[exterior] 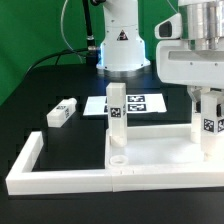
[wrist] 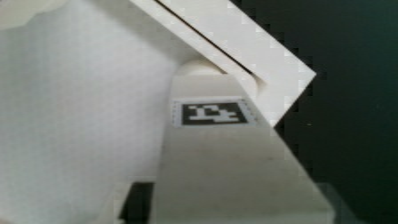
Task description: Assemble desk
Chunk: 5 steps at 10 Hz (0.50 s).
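Note:
The white desk top (exterior: 150, 146) lies flat inside the border frame. One white leg (exterior: 117, 118) stands upright on its corner toward the exterior view's left, tag facing the camera. A second leg (exterior: 61, 112) lies loose on the black table. My gripper (exterior: 209, 112) is at the exterior view's right, shut on a third tagged leg (exterior: 208, 135) held upright over the top's right end. In the wrist view this leg (wrist: 217, 150) fills the space between my gripper's (wrist: 224, 206) jaws, with the desk top (wrist: 71, 100) and its rim (wrist: 231, 48) behind. A fourth leg stands partly hidden behind the held one.
The long white frame bars (exterior: 60, 178) run along the front and the exterior view's left. The marker board (exterior: 138, 103) lies behind the desk top. The robot base (exterior: 122, 45) stands at the back.

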Motion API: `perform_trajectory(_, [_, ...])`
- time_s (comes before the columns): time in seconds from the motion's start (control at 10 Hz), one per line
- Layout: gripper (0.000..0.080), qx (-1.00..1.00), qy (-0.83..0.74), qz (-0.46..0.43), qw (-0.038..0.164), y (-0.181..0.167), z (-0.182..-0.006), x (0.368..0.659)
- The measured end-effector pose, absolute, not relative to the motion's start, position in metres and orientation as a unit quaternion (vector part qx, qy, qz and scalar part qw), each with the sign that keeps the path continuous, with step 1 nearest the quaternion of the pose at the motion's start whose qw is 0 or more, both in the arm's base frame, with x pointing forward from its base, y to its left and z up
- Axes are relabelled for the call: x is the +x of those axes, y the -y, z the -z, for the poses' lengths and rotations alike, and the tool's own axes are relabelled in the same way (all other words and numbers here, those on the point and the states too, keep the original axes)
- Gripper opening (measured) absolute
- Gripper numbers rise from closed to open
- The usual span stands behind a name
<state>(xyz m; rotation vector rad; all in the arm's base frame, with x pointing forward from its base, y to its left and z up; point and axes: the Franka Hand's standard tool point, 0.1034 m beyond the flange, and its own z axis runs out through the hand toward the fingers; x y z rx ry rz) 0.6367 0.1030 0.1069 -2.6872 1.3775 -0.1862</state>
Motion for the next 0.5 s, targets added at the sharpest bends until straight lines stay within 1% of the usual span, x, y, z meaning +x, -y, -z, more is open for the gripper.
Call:
perform_trajectory(0.1, [0.029, -0.887, -0.454, 0.061, 0.058, -0.103, -0.1069, 0.6367])
perform_trajectory(0.2, [0.029, -0.869, -0.488, 0.059, 0.061, -0.1036, -0.1068, 0.6364])
perform_trajectory(0.5, [0.0291, -0.696, -0.712, 0.042, 0.082, -0.1083, -0.1056, 0.6338])
